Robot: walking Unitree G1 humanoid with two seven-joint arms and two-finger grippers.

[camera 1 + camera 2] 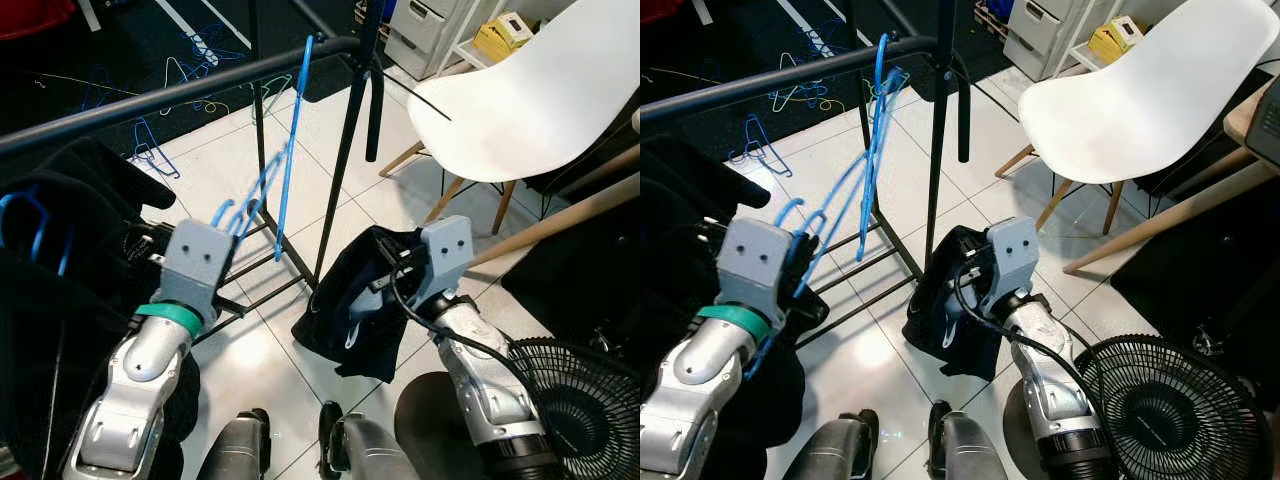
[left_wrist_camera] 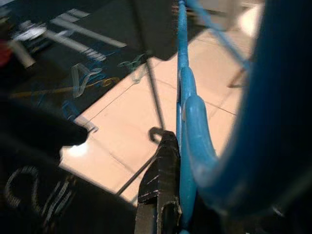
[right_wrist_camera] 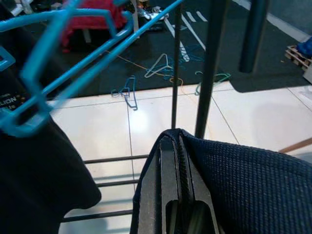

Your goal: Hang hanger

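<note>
- The left claw (image 1: 232, 222) is closed on a blue plastic hanger (image 1: 290, 160), gripping it at its lower end — in the left wrist view a black finger (image 2: 163, 190) lies pressed against the blue bar.
- From that claw the hanger's long axis runs steeply up and away from the robot; its top end stops short of the black rail of the garment rack (image 1: 180, 95).
- More blue hangers (image 1: 790, 95) lie loose on the dark mat (image 1: 120, 50) beyond the rack.
- The right claw (image 1: 385, 262) is clamped on a dark navy garment (image 1: 345, 315); the right wrist view shows its fingers (image 3: 170, 165) shut together with the cloth draped over them — the garment hangs in the air well above the white tiled floor (image 1: 300, 190).
- Black clothing (image 1: 60, 230) hangs on the rack at the robot's left.
- A white chair (image 1: 520, 90) stands beyond the right arm; a black fan (image 1: 575, 400) sits near the right elbow.
</note>
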